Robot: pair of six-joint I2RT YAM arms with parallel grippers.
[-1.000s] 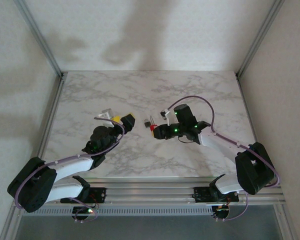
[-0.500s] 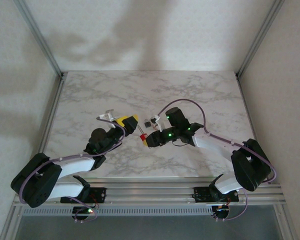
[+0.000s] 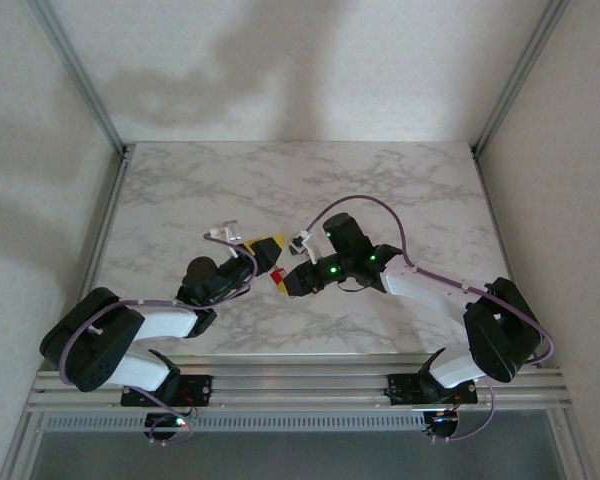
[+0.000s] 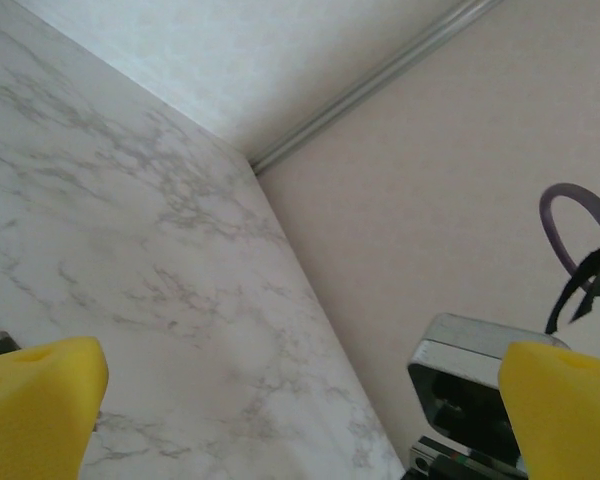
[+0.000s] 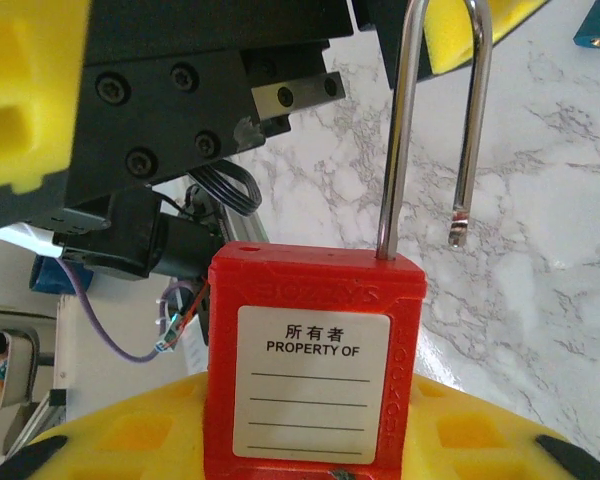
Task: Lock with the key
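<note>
holding wide apart, the left gripper (image 3: 263, 246) has its yellow fingers (image 4: 40, 395) released, grasping nothing, just beside the padlock. the right gripper (image 3: 295, 280) has its fingers clenched on the red padlock (image 5: 315, 370) body, near the middle front of the surface (image 3: 180, 190). the shackle (image 5: 435, 110) stands open, pointing toward the left gripper.

risk: the grippers are so near each other that any approach may strike the shackle and twist the padlock in the foam grip. a small blue item (image 5: 598, 27), possibly the key, lies on the surface beyond.

room: open marble lies left, far and right. frame rails (image 3: 105, 240) bound both side edges.
</note>
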